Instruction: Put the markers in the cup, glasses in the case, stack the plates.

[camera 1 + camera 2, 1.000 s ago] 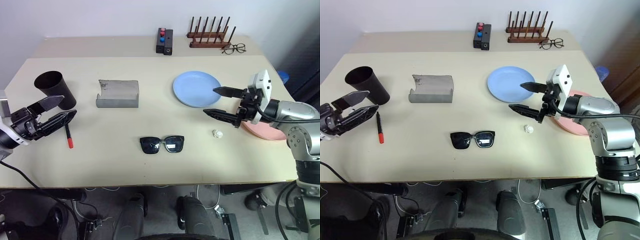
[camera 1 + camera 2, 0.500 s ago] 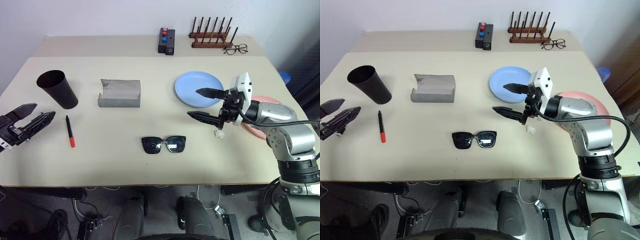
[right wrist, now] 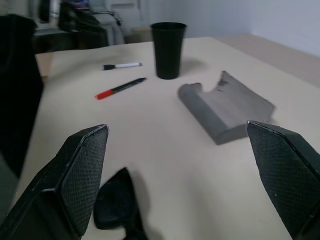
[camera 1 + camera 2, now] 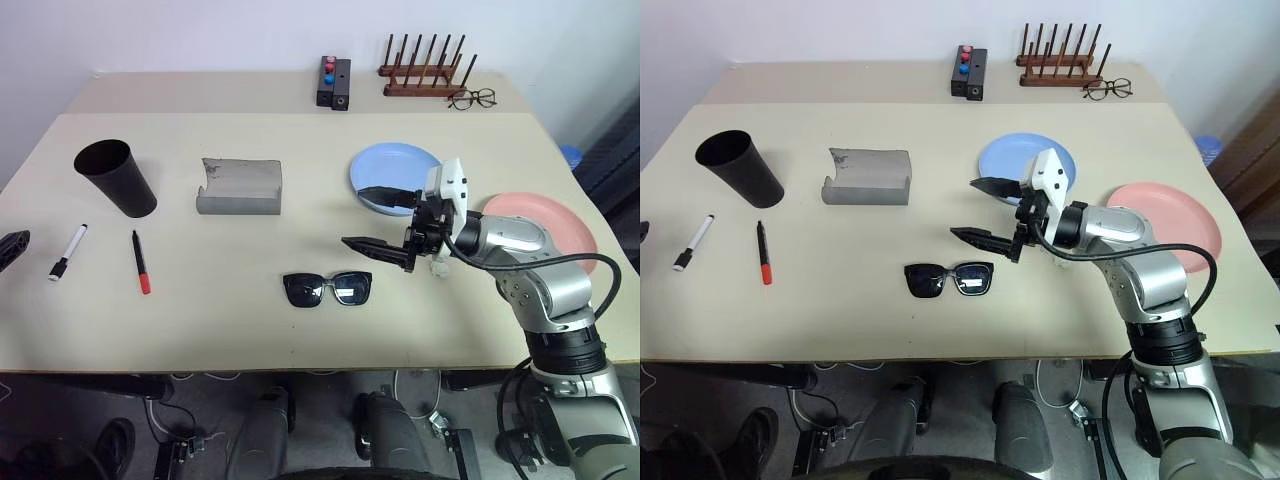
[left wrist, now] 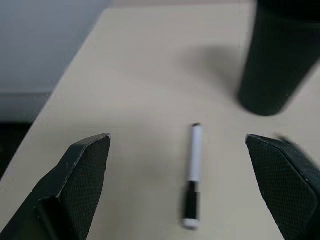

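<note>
Two markers lie left of centre: a black one with a red cap (image 4: 139, 263) and a white one with a black cap (image 4: 67, 252). The dark cup (image 4: 115, 178) stands upright behind them. The grey case (image 4: 238, 187) lies open beside it. Black sunglasses (image 4: 327, 289) rest near the front. The blue plate (image 4: 395, 177) and the pink plate (image 4: 545, 228) lie apart on the right. My right gripper (image 4: 372, 220) hovers open just right of and above the sunglasses, pointing left. My left gripper (image 5: 176, 142) is open at the table's left edge, facing the white marker (image 5: 192, 175).
At the back stand a black box with red and blue buttons (image 4: 330, 82), a wooden peg rack (image 4: 423, 72) and thin-rimmed spectacles (image 4: 470, 98). A small white crumpled scrap (image 4: 437, 268) lies under my right wrist. The table (image 4: 230, 330) is bare in front.
My left gripper has swung left to the table's edge, uncovering the white marker. My right gripper has moved left from the plates towards the sunglasses. Both stay open.
</note>
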You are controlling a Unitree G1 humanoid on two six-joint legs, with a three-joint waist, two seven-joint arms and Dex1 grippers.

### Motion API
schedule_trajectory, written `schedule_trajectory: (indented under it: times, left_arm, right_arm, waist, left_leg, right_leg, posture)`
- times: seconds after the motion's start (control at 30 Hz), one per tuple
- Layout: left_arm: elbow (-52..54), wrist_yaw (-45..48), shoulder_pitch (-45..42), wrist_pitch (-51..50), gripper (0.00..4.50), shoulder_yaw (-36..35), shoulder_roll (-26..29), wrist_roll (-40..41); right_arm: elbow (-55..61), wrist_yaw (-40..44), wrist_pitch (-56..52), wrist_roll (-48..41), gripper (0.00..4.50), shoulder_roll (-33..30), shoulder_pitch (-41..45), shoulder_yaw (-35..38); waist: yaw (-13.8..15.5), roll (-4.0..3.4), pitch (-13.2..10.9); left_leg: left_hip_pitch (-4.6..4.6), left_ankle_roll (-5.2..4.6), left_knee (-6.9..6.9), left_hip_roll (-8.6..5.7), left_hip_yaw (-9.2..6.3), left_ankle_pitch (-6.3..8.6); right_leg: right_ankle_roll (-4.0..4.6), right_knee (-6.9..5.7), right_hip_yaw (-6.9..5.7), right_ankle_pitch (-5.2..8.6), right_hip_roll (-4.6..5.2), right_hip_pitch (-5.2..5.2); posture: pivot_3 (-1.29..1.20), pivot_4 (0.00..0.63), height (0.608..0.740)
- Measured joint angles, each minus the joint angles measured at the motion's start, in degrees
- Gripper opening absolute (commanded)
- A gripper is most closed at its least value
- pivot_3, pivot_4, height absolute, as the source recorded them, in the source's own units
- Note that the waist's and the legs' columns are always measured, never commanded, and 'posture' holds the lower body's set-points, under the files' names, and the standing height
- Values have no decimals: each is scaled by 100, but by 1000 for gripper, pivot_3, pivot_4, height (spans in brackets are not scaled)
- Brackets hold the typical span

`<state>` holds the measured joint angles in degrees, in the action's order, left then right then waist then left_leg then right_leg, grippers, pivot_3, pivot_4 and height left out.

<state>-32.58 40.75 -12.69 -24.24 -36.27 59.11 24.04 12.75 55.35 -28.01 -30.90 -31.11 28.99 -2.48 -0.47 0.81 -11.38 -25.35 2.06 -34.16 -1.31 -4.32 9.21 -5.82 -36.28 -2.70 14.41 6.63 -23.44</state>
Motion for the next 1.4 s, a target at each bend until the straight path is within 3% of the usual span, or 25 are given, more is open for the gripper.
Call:
schedule_trajectory:
  times: [0.57, 0.77, 0.97, 1.07, 1.3, 1.4]
  left_arm:
    - [-3072, 712, -2978, 216, 4500, 2209, 172, -1427]
    - [-3610, 1185, -3396, 214, 4500, 2684, 173, -1899]
    - [-3986, 1167, -3344, 202, 4500, 2638, 174, -1977]
    - [-4051, 1114, -3263, 242, 3699, 2587, 174, -1973]
    - [-4061, 1086, -3167, 240, 266, 2415, 173, -1957]
    - [-4039, 1143, -3121, 241, 95, 2366, 175, -1953]
  right_arm:
    - [102, -215, 87, 81, 4477, 73, -261, -82]
    - [116, -247, 87, 84, 4477, 54, -331, -71]
    - [161, -285, 87, 82, 4477, -2, -390, -29]
    - [173, -286, 86, 81, 4500, -47, -413, -7]
    - [172, -278, 86, 81, 4500, -64, -396, 66]
    - [170, -272, 86, 81, 4500, -69, -362, 67]
  waist:
    - [-28, 15, 6]
    - [-41, 15, 5]
    - [-33, 16, 5]
    - [-32, 16, 6]
    - [-25, 16, 6]
    - [-24, 16, 7]
  left_leg:
    - [1, 1, -4, 3, 16, -9]
    - [1, 1, -4, 5, 19, -9]
    - [0, 1, -4, 5, 18, -9]
    - [0, 1, -5, 5, 18, -9]
    - [1, 1, -6, 5, 19, -9]
    - [2, 1, -6, 5, 19, -9]
  right_leg:
    - [-44, -7, 2, -26, -14, 1]
    - [-44, -7, 3, -26, -14, 0]
    - [-44, -7, 4, -26, -13, 0]
    - [-45, -8, 4, -26, -13, 0]
    - [-45, -8, 4, -27, -12, 2]
    - [-45, -8, 4, -27, -11, 3]
  posture:
    - [0, 150, 740]
    - [0, 150, 740]
    - [0, 150, 740]
    - [0, 150, 740]
    - [0, 150, 740]
    - [0, 150, 740]
